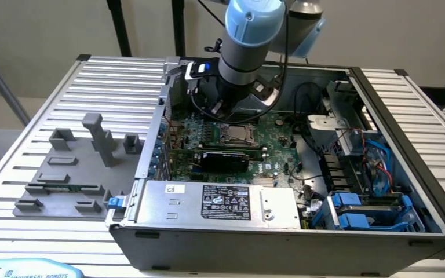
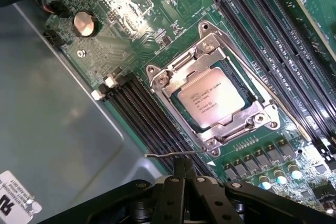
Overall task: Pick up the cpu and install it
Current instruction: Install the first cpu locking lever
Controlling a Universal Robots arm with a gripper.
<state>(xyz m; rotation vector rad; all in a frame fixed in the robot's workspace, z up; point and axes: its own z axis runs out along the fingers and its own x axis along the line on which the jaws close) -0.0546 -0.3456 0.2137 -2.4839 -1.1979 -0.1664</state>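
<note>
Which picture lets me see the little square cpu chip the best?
The wrist view. There the cpu sits up close in its metal-rimmed socket, with printing on its top. In the exterior view the cpu is just a small pale square on the green board, below the arm.

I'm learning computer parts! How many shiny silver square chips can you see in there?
1. The flat silvery square chip sits inside the metal-rimmed socket frame on the green circuit board. More could be hidden under other parts.
</note>
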